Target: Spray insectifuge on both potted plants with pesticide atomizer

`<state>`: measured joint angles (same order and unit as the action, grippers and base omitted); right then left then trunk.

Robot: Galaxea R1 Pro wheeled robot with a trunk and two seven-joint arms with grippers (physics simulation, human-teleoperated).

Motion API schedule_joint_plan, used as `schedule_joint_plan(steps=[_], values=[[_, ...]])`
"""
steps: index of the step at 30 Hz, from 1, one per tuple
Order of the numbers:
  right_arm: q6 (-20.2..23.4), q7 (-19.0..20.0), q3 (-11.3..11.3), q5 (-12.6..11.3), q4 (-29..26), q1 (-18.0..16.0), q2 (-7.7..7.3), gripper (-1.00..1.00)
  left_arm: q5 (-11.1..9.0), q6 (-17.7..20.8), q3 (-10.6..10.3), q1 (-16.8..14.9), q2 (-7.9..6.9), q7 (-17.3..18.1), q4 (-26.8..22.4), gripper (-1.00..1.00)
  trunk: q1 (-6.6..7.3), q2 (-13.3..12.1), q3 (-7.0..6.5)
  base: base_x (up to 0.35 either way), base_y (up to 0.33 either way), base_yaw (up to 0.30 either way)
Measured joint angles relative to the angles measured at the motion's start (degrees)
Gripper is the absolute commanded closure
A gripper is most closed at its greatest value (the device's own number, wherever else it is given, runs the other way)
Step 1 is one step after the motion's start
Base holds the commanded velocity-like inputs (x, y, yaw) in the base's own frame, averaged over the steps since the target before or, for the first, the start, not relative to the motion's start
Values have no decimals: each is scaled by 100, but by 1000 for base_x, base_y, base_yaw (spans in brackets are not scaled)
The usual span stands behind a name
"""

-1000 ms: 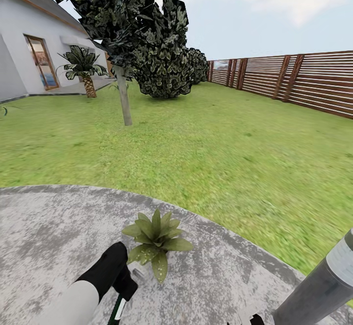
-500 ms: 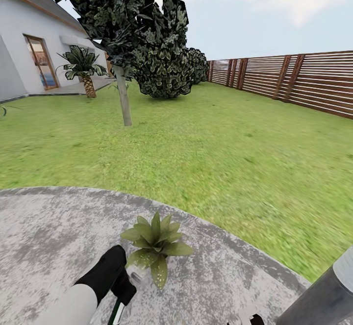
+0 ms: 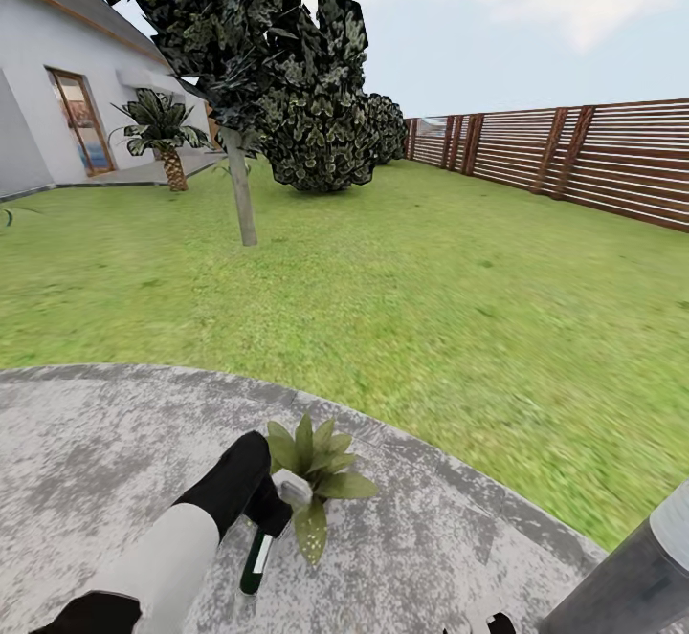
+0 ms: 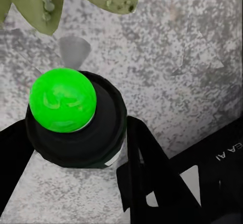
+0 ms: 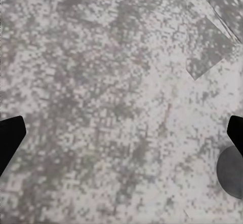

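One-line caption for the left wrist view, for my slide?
Left gripper clamps the dark green-tipped pesticide atomizer above the mottled grey stone patio, beside the speckled broad-leaved potted plant.

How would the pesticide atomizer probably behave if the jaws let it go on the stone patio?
The pesticide atomizer looks round and slim, so lying down it would probably roll on the flat stone patio. Standing, it may tip easily, being tall for its narrow body. It seems stiff and smooth; the left gripper, jaws closed around it, could let it slip if loosened.
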<state>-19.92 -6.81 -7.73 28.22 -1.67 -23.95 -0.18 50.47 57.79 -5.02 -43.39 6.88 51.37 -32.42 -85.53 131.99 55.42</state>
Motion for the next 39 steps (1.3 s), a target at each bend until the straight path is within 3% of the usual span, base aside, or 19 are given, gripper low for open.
schedule_joint_plan(steps=[3,6,14,20,22,25,29,39], values=[[0,0,0,0,0,0,0,-100,28,-8,-12,-202,-5,409,15,100,0,0,0,0,0,0],[0,0,0,0,0,0,0,-100,195,-26,-64,-271,-26,667,6,100,0,0,1,0,0,0],[0,0,0,0,0,0,0,-100,344,-51,-120,-214,-106,760,74,100,0,0,1,0,0,0],[0,1,0,1,0,0,0,-100,329,-62,-128,-194,-338,770,78,100,0,0,1,0,0,0],[0,3,0,1,0,0,0,-100,326,-55,-115,-204,-304,772,78,100,0,0,1,0,0,0],[0,1,0,0,0,0,0,-100,293,-28,-180,-259,-78,797,71,100,0,0,1,0,0,0],[0,0,0,0,0,0,0,-100,318,-25,-247,-301,107,830,58,100,0,0,1,0,0,0],[0,-1,0,0,0,0,0,-100,338,-57,-262,-202,91,840,77,100,0,0,1,0,0,0]])
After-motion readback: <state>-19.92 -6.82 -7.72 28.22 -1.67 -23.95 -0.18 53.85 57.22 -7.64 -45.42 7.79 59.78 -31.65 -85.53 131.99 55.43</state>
